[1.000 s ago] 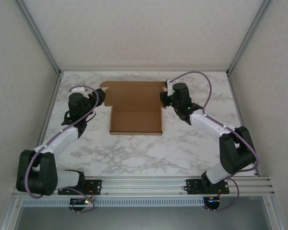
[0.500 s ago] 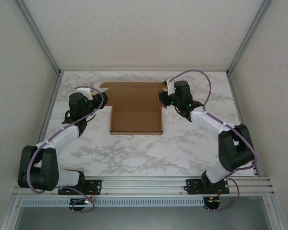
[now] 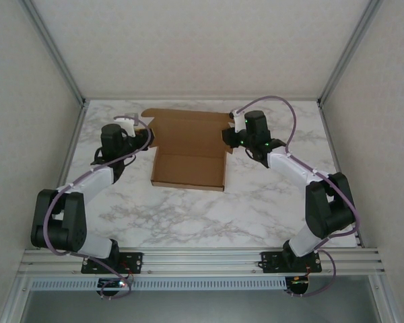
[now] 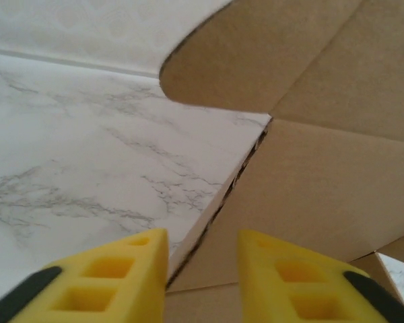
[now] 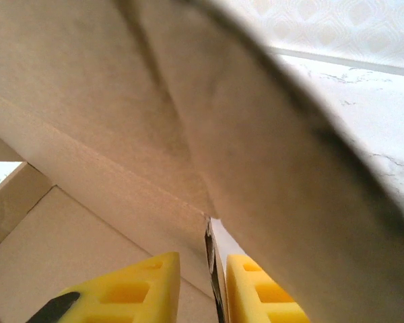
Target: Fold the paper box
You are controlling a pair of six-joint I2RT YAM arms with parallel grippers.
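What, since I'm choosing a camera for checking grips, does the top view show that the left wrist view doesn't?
Top: the whole box, with the left gripper and right gripper at its sides. Left wrist: yellow fingers straddling a cardboard edge, a gap beside it. Both: box, marble table.

You have a white worktop [image 3: 188, 215] with grey marble veins, closed in by pale patterned walls [image 3: 202, 47] on three sides. Aluminium posts [image 3: 54, 50] stand at the back corners, and a ribbed aluminium rail [image 3: 202, 258] runs along the near edge.
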